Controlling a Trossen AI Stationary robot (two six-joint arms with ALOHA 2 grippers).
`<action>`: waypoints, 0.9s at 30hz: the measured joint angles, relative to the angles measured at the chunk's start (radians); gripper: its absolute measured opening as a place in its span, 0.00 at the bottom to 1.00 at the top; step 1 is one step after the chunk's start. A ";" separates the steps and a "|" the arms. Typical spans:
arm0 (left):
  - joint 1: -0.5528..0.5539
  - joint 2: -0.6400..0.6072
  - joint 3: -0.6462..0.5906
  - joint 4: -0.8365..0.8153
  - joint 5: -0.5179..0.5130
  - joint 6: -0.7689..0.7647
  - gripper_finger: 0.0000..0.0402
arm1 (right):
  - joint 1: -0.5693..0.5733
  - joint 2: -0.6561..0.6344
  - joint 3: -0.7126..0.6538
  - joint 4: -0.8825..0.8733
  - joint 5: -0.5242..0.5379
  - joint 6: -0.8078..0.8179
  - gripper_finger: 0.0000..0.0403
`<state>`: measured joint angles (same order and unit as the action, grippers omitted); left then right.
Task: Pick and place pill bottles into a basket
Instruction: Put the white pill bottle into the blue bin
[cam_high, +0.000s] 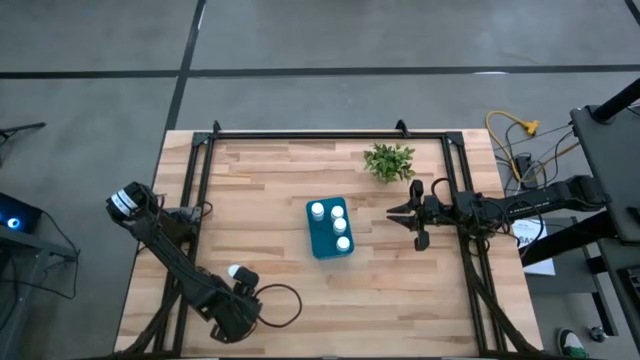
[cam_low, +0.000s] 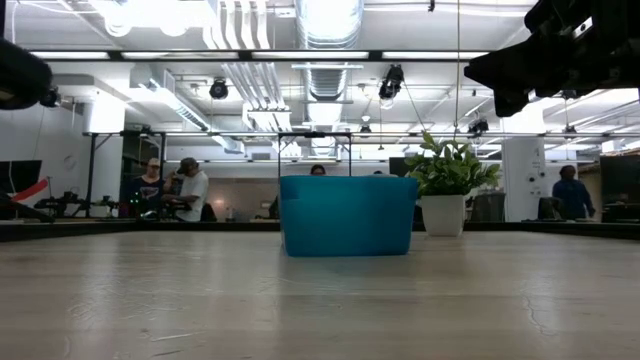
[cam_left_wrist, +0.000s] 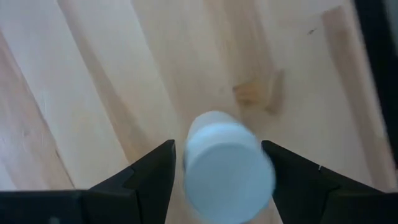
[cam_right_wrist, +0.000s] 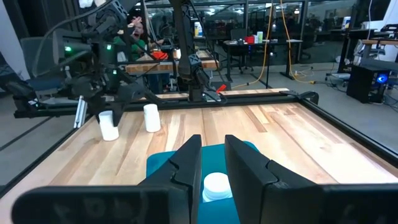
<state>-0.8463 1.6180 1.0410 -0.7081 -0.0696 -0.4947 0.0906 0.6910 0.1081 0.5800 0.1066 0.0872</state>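
The teal basket (cam_high: 325, 240) stands mid-table and holds four white pill bottles (cam_high: 338, 227); it also shows in the low view (cam_low: 348, 215). One bottle (cam_left_wrist: 229, 165) stands upright on the wood between the open fingers of my left gripper (cam_high: 238, 293), which points down near the table's near left. I cannot tell whether the fingers touch it. Another bottle (cam_high: 238, 271) stands just beyond that gripper, toward the far edge; both show in the right wrist view (cam_right_wrist: 109, 124) (cam_right_wrist: 151, 117). My right gripper (cam_right_wrist: 213, 163) hovers right of the basket, empty, fingers a narrow gap apart.
A small green plant in a white pot (cam_high: 389, 161) stands behind the basket at the far right. Black frame rails (cam_high: 330, 134) run along the table's far, left and right edges. People stand in the room beyond the table (cam_low: 190, 188).
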 joint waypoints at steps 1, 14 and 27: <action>0.000 0.000 -0.008 -0.002 0.000 -0.004 0.54 | 0.000 0.000 0.000 0.000 0.000 0.000 0.16; 0.000 0.000 -0.021 0.029 0.001 -0.023 0.54 | 0.000 0.000 0.000 0.000 0.001 0.007 0.16; 0.002 0.000 -0.021 0.046 -0.037 -0.024 0.54 | 0.000 0.000 0.000 0.000 0.009 0.007 0.16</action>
<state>-0.8440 1.6180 1.0203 -0.6623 -0.1066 -0.5182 0.0906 0.6910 0.1081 0.5800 0.1154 0.0944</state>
